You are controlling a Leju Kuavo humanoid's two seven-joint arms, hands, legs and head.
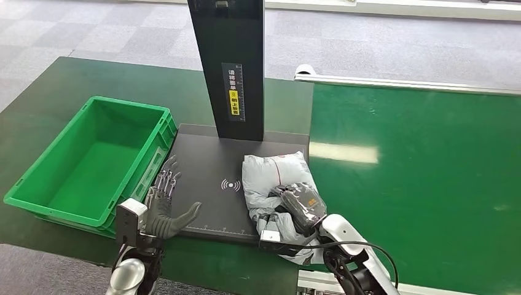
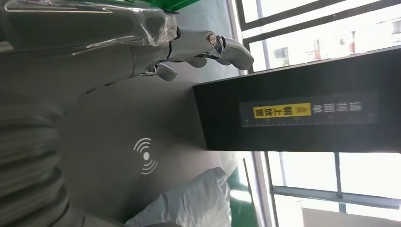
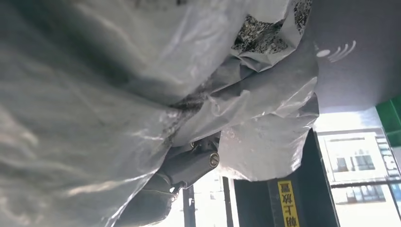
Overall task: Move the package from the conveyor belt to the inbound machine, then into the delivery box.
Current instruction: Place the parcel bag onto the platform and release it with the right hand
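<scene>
**Readable markings**

A white wireless-signal icon (image 1: 231,184) is printed on the flat black scanner plate (image 1: 203,203). A label strip (image 1: 235,91) is fixed on the tall black upright column (image 1: 228,67): white Chinese characters "请将面单" over a yellow patch with "朝上放置", with a ruler scale along its edge. Black speckled print, unreadable, is seen on the crumpled grey plastic mailer bag (image 1: 270,178) in the right wrist view (image 3: 257,33). No brands or numbers can be made out.
</scene>
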